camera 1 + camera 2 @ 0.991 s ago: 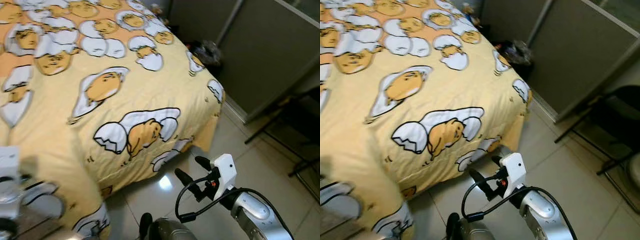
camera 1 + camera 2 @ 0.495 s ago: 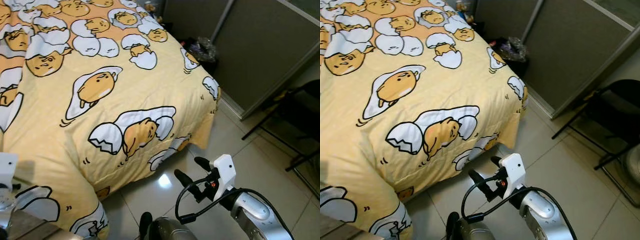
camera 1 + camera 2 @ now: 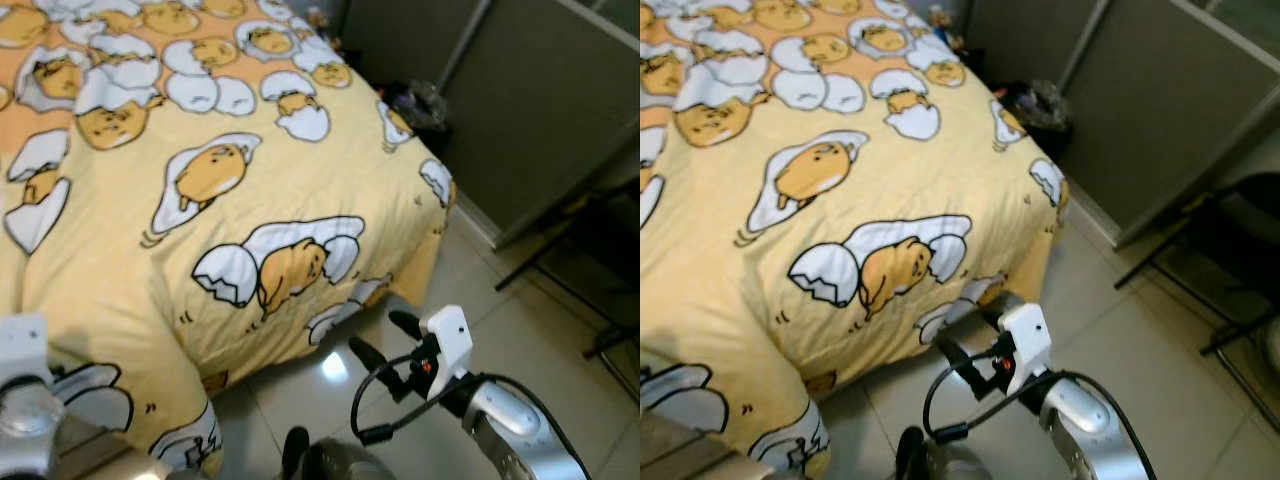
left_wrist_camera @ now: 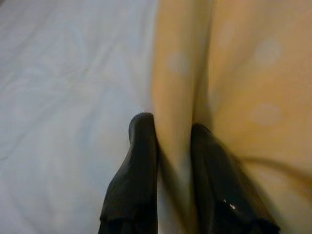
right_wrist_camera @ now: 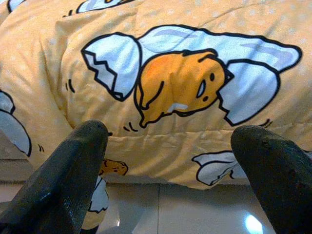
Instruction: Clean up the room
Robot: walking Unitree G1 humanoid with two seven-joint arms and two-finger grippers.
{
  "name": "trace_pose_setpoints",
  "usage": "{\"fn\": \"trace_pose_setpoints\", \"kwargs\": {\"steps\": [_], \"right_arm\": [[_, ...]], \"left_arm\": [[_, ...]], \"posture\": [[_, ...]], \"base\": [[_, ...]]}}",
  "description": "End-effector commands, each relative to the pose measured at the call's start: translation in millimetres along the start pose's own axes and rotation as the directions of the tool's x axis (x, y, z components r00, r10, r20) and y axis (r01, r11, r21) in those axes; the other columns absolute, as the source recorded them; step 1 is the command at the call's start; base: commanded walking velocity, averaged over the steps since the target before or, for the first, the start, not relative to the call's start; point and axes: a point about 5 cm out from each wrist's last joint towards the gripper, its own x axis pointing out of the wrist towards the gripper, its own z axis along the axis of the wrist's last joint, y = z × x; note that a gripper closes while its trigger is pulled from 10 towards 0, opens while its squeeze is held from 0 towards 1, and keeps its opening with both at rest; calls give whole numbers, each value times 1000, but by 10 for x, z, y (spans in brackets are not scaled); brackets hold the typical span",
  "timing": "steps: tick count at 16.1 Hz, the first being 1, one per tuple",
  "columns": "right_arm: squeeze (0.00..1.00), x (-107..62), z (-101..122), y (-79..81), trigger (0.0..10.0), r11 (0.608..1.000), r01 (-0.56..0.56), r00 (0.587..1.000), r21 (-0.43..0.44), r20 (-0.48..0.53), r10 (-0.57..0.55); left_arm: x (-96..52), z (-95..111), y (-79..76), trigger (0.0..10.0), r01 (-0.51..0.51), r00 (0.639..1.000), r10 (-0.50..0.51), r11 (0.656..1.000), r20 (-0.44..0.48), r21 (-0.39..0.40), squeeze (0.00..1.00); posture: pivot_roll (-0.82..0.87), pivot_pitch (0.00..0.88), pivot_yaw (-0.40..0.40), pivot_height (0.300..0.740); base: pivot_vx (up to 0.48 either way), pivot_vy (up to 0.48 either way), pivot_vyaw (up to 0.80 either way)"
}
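Since half a second ago the head views have swung slightly (camera motion); the yellow duvet (image 3: 230, 200) is unmoved, its corner draped toward the floor. Left wrist view: left gripper (image 4: 173, 146) pinches a duvet fold. Right wrist view: right gripper (image 5: 170, 165), jaws spread, faces the hanging edge, not touching it.

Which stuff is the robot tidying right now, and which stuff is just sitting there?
Part of the job:
yellow egg-print blanket, a fold pinched by the left gripper
right gripper, open, facing the blanket's edge

Just there:
dark bin
black chair
grey wardrobe doors
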Motion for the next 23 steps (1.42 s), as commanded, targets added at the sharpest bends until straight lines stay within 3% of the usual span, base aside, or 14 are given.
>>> {"fn": "trace_pose_setpoints", "kwargs": {"steps": [1,4,7,10,13,18,19,20,21,23], "right_arm": [[0,-44,16,-47,10000,1000,11,1000,-11,4,-11],[0,-12,56,-47,10000,1000,11,1000,-22,27,-11],[0,118,81,-48,10000,1000,-13,999,-3,32,13],[0,234,136,-101,10000,1000,16,998,2,61,-16],[0,314,148,-165,10000,1000,23,998,5,55,-23],[0,398,158,-265,10000,995,98,992,-3,80,-97],[0,406,147,-277,10000,994,112,991,-4,80,-111],[0,412,141,-283,10000,993,120,989,-4,83,-119],[0,426,142,-355,10000,983,186,977,10,100,-186],[0,458,133,-490,10000,946,317,937,66,131,-323]], "left_arm": [[-40,47,47,10000,-53,998,54,998,19,-28,1000],[-217,416,-116,10000,24,981,-12,998,195,-60,1000],[-549,508,-431,10000,177,967,-152,978,202,-110,1000],[-738,551,-549,10000,255,950,-226,959,214,-122,1000],[-804,611,-585,10000,280,942,-251,954,223,-109,1000],[-857,601,-698,10000,376,916,-345,916,205,-140,1000],[-844,648,-739,10000,389,909,-358,912,211,-131,761],[-838,660,-753,10000,394,907,-363,910,213,-128,761],[-827,685,-773,10000,402,902,-373,910,217,-106,0],[-821,836,-753,10000,447,870,-414,891,267,-75,0]], "posture": [[9,136,-190,740],[15,134,-196,740],[56,126,-206,740],[93,118,-220,740],[116,101,-224,740],[133,71,-212,740],[137,62,-206,740],[138,60,-204,740],[148,42,-181,740],[180,39,-108,740]], "base": [[0,0,0],[0,0,0],[0,0,0],[0,0,471],[0,0,623],[0,0,584],[0,0,506],[0,0,506],[0,0,513],[0,0,269]]}}
